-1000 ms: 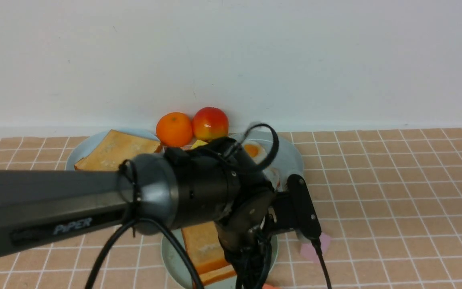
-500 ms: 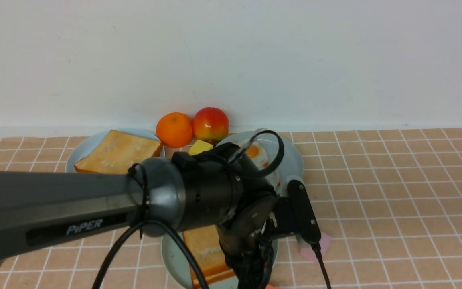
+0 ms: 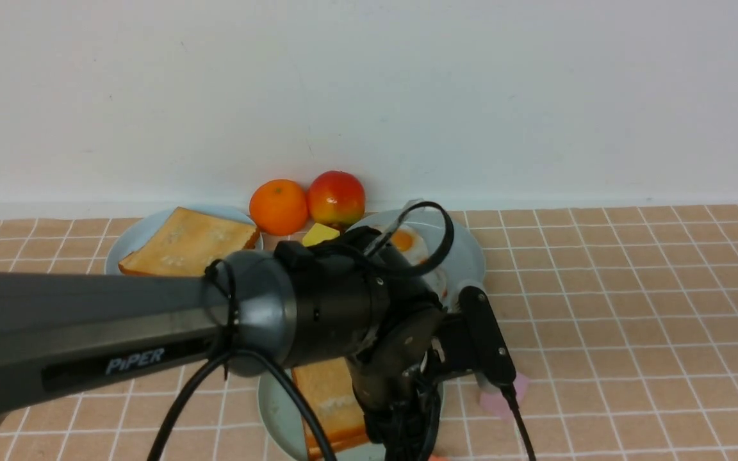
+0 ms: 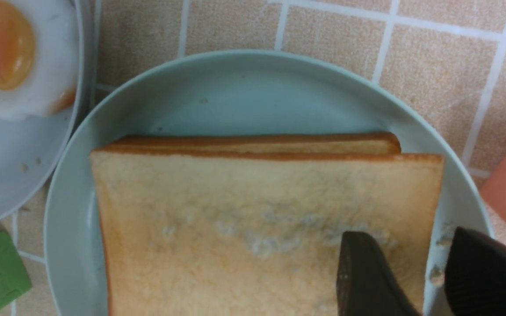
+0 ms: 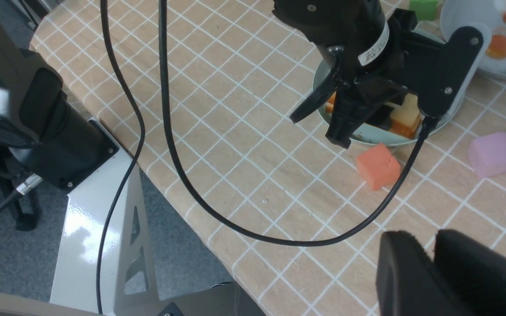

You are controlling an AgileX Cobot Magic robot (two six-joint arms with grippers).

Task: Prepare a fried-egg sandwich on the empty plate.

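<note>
Short of the mint plate (image 4: 235, 87), the right gripper (image 5: 431, 245) is hanging empty, jaws almost together. On the plate the sandwich (image 4: 257, 210) is lying stacked, egg hidden; the left gripper (image 4: 413, 245) is standing open-jawed over its edge, apparently releasing. Next: closing again, down at the sandwich.
</note>
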